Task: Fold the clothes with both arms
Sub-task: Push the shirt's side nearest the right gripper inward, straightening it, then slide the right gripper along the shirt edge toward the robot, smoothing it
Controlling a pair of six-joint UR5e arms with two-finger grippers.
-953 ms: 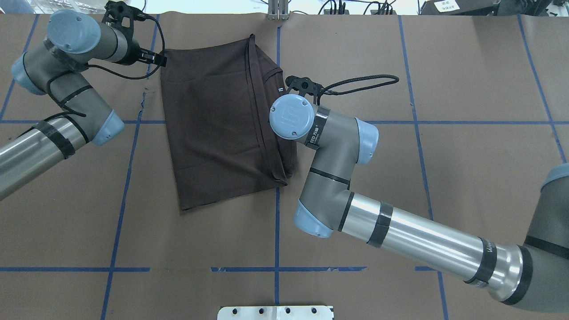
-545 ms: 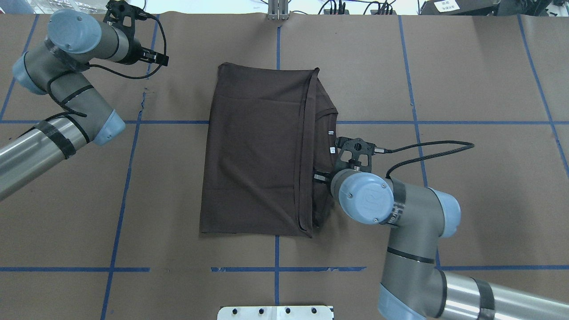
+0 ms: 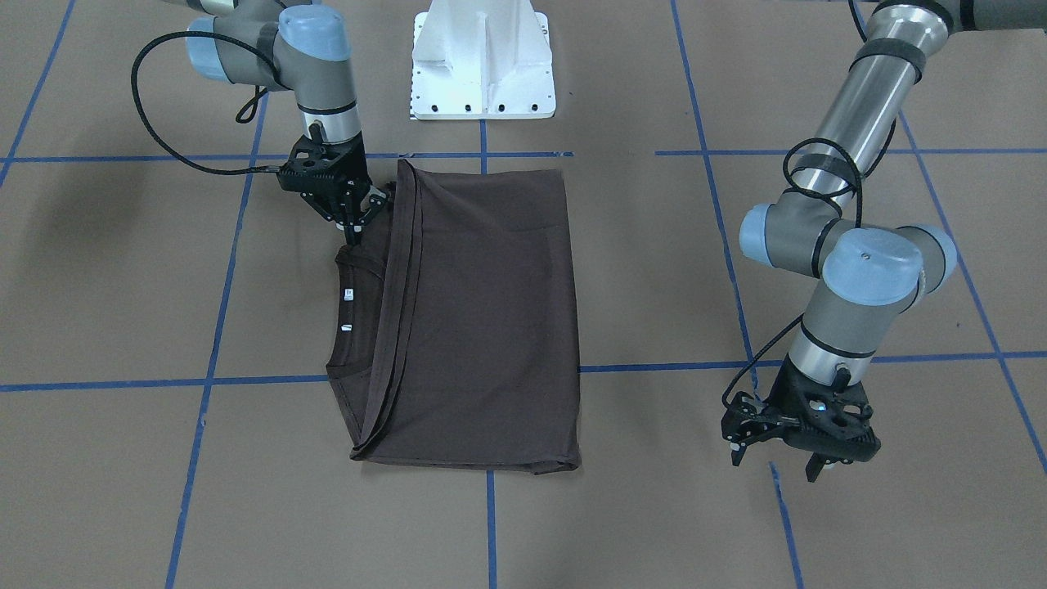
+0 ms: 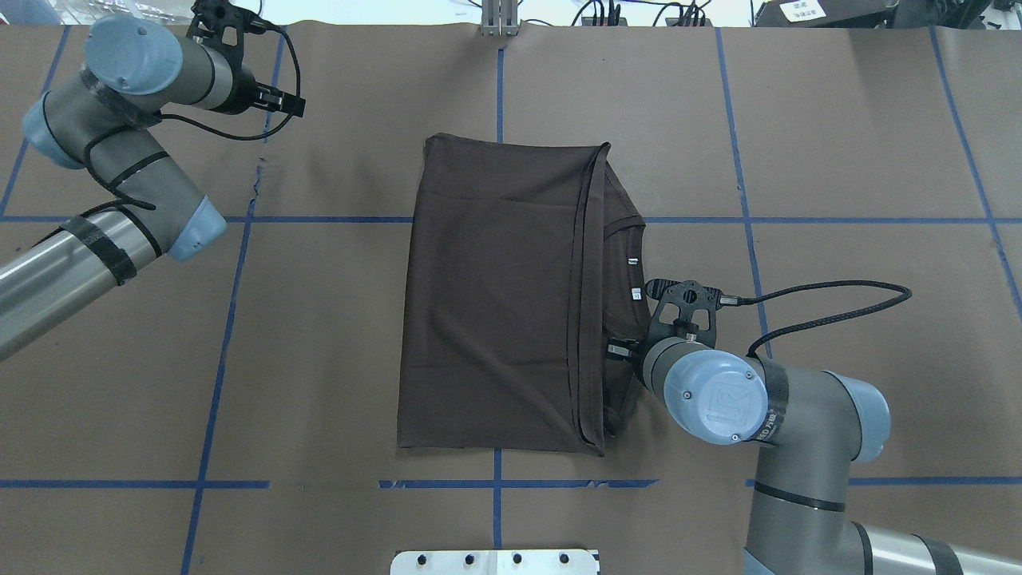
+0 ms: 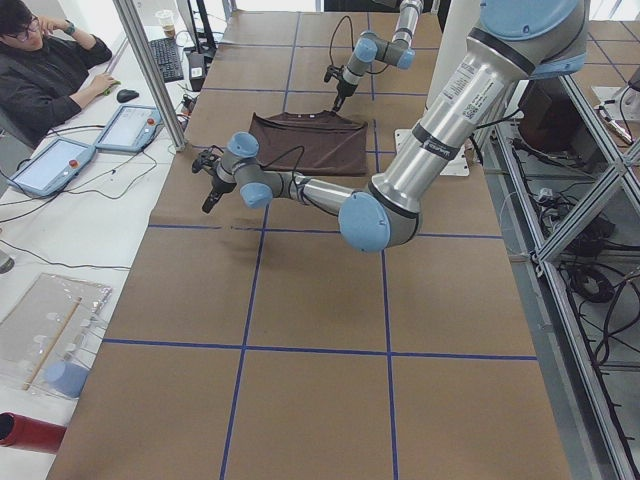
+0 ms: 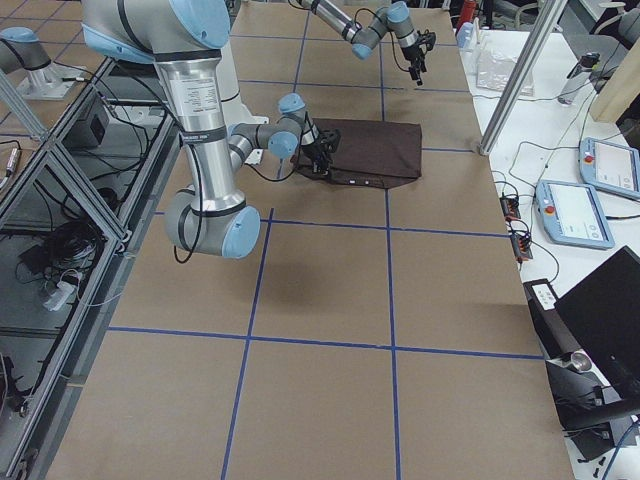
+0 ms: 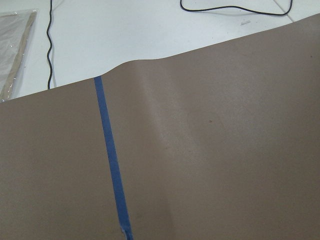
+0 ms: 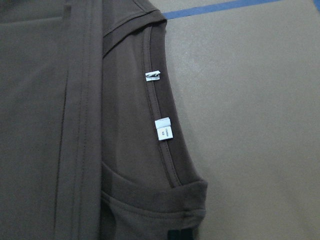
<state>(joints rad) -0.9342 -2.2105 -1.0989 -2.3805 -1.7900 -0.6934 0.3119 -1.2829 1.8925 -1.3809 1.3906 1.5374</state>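
The dark brown T-shirt (image 4: 495, 295) lies folded lengthwise on the brown paper, with its collar and white tags (image 4: 636, 292) on its right edge. My right gripper (image 3: 353, 233) is shut on the shirt's edge beside the collar, at the shoulder corner nearest the base. In the overhead view its wrist hides most of the gripper (image 4: 619, 349). The right wrist view shows the collar and tags (image 8: 163, 129) close up. My left gripper (image 3: 775, 462) is open and empty, low over bare paper far to the shirt's left (image 4: 281, 102).
The white base plate (image 3: 483, 57) sits at the robot's edge of the table. Blue tape lines (image 4: 215, 383) cross the paper. The table's far edge runs just past my left gripper (image 7: 150, 57). An operator (image 5: 45, 60) sits beyond it with tablets.
My right gripper has dragged the shirt to the right and toward the base, turning it square to the tape lines. The shirt's far left corner has moved away from my left gripper, which stayed put.
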